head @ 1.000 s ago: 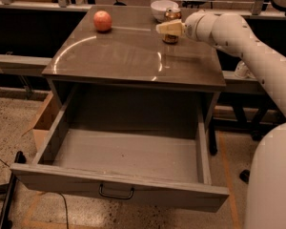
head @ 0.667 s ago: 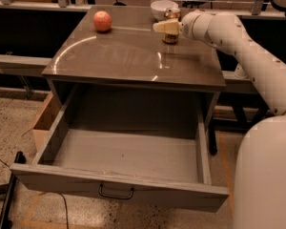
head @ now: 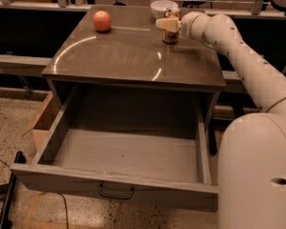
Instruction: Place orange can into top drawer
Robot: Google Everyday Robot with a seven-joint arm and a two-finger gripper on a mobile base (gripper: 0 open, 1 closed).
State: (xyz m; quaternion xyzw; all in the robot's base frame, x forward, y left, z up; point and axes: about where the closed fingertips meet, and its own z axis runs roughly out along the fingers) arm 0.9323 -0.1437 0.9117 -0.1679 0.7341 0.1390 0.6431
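The orange can (head: 170,35) stands upright on the grey cabinet's top (head: 128,51), near its back right corner. My gripper (head: 166,24) is at the can's upper part, reaching in from the right, and covers the upper middle of the can. The top drawer (head: 128,154) is pulled fully out below the cabinet top, with nothing in it. Its flat front panel with the dark handle (head: 116,193) faces the camera.
A round orange-red fruit (head: 102,21) lies at the back left of the cabinet top. A white bowl (head: 161,6) sits just behind the can. A cardboard box (head: 43,123) stands left of the drawer. My white body (head: 257,175) fills the lower right.
My gripper and forearm have shifted slightly left, closer onto the can. The can has stayed in the same spot on the cabinet top.
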